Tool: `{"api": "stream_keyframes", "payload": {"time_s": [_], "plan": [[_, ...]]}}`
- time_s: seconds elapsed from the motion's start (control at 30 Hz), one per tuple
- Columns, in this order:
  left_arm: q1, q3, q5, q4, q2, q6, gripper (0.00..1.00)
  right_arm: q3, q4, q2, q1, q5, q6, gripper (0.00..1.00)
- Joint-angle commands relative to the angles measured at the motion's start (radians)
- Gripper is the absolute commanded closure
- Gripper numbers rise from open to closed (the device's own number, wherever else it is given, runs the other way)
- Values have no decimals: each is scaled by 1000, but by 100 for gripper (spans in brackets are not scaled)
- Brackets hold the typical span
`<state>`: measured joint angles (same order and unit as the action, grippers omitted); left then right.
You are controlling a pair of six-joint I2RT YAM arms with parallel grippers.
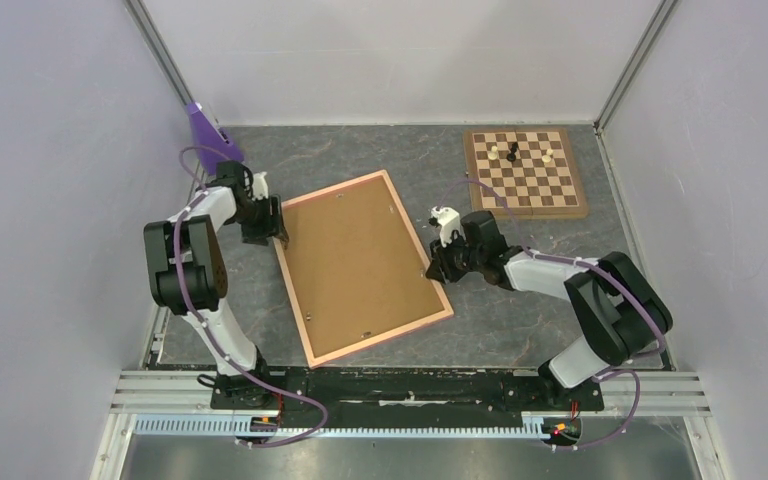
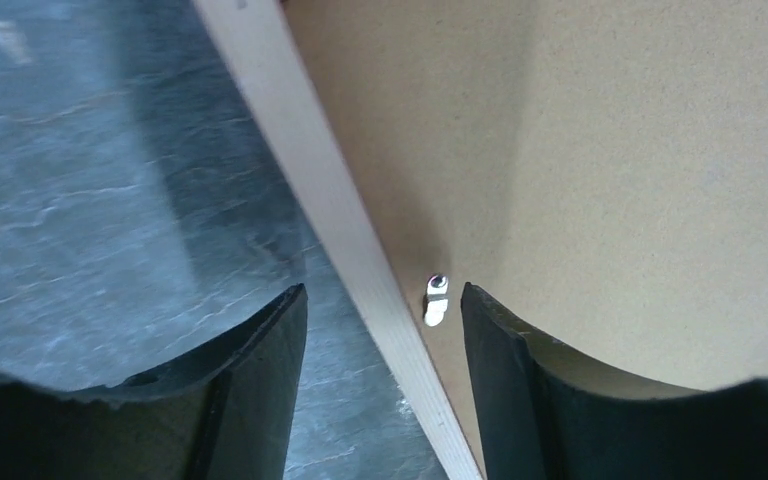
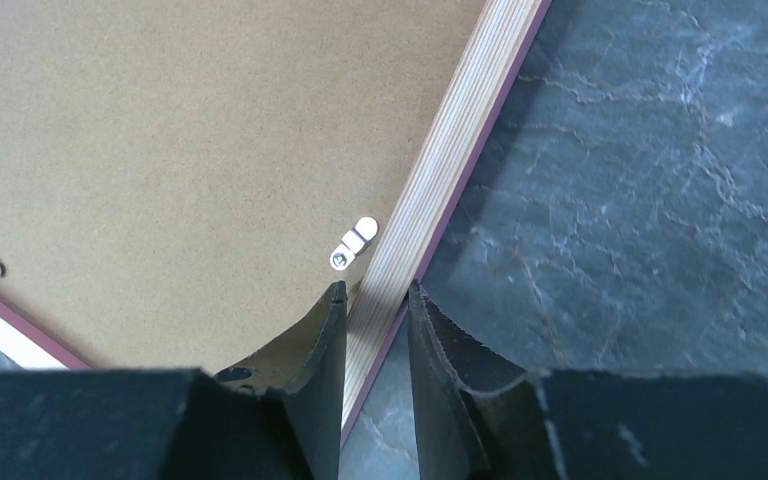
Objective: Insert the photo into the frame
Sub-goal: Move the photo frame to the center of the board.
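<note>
Straddling the left rail of the frame (image 1: 382, 339) with the left gripper (image 2: 380, 305), jaws standing apart and clamping nothing, seemingly lining up on the small turn clip (image 2: 436, 300) just beside them. Lying back-up on the table (image 1: 520, 330), with the brown backing board (image 1: 360, 265) seated inside, likely for working the clips. Pinching the right rail with the right gripper (image 3: 376, 295), fingers closed on the wood, probably steadying it. Not showing the photo anywhere; possibly hiding beneath the board.

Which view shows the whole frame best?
Top external: the frame lies back-up with all four edges visible around the backing board. Left wrist shows only one edge strip and a clip; right wrist, one edge pinched by the right hand.
</note>
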<state>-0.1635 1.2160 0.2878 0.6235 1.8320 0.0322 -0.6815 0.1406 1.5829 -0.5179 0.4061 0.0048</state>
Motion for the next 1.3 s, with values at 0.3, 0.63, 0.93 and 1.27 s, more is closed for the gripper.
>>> {"api": "stream_keyframes", "payload": {"time_s": [0.3,0.63,0.93,1.27], "plan": [[134,57,16,-9,73,27,47,102,26,-209,1,-56,-70,85],[281,194,-16,22,152,45,47,140,-31,-209,16,-70,-119,71],[334,290,-15,47,217,38,48,116,-53,-221,18,-80,-120,38],[335,221,-12,9,183,27,47,31,-83,-127,28,-188,-64,42]]}}
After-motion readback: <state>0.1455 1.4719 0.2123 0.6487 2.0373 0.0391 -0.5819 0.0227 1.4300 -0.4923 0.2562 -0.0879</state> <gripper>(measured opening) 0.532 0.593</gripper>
